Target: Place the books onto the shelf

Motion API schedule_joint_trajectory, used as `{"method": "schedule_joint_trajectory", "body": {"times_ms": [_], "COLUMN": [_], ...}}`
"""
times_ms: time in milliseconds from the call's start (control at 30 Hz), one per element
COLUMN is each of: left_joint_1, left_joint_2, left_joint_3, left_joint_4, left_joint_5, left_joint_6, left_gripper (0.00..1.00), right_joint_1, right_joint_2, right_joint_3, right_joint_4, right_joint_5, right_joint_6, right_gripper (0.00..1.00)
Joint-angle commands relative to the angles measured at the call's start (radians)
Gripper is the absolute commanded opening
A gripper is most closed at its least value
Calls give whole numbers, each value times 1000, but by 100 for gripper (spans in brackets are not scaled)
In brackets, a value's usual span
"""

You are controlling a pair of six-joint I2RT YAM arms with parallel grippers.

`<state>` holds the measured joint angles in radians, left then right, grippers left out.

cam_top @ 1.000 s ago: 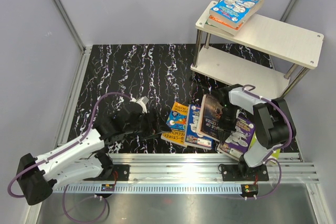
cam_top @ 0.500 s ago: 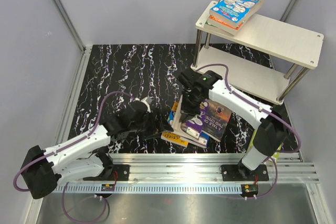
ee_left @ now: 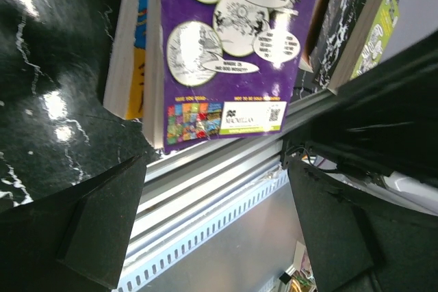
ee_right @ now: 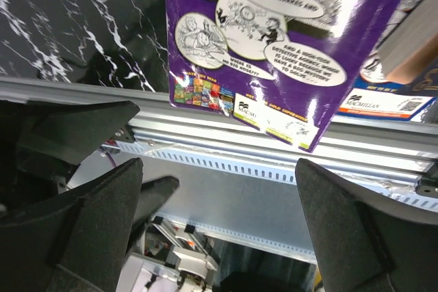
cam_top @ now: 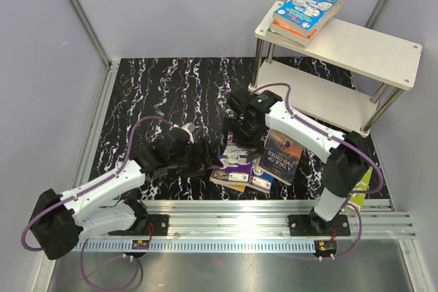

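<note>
A pile of books lies near the front edge of the table. On top is a purple book [cam_top: 236, 163] [ee_left: 226, 46] [ee_right: 274, 32] with cartoon speech bubbles, over a yellow-orange book [ee_left: 135, 52] and a blue one [ee_right: 390, 97]. A dark book [cam_top: 282, 154] lies to its right. My right gripper [cam_top: 246, 143] [ee_right: 219, 169] hovers just over the purple book, open and holding nothing. My left gripper [cam_top: 202, 163] [ee_left: 215, 169] stands open at the pile's left edge, also empty. The shelf [cam_top: 356, 42] stands at the back right, with a few books [cam_top: 306, 10] stacked on its top board.
The shelf's lower board [cam_top: 315, 90] is bare. A lime-green book [cam_top: 363, 182] lies at the front right behind the right arm's base. An aluminium rail [cam_top: 239, 210] runs along the near edge, close to the pile. Grey walls enclose the black marbled table [cam_top: 171, 94].
The right arm swung from the front right to the pile, brought the purple book onto it and opened its jaws. The left gripper edged a little towards the pile.
</note>
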<state>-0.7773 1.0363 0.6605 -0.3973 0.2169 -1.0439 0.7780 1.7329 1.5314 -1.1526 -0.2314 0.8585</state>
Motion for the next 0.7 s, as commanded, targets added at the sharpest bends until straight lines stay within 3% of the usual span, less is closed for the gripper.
{"method": "schedule_joint_trajectory", "body": {"times_ms": [0, 167, 333, 433, 500, 667], "left_joint_1": [21, 61, 73, 41, -32, -235], "left_joint_2": [25, 99, 223, 258, 290, 473], "left_joint_3": [24, 66, 172, 304, 434, 674], "left_joint_4": [34, 25, -33, -139, -214, -414], "left_joint_5": [15, 7, -11, -123, -281, -517], "left_joint_6": [53, 134, 217, 301, 352, 462], "left_gripper": [91, 92, 90, 90, 90, 91], "right_joint_1": [-65, -225, -256, -258, -261, -286], "right_joint_2": [-140, -282, -289, -259, -234, -214], "right_joint_3": [-2, -149, -240, -278, -300, -316], "right_joint_4": [-9, 76, 145, 203, 246, 249], "right_joint_5": [50, -3, -34, -49, -71, -63], "right_joint_6": [-16, -35, -70, -73, -70, -78], "right_gripper": [100, 100, 100, 100, 100, 100]}}
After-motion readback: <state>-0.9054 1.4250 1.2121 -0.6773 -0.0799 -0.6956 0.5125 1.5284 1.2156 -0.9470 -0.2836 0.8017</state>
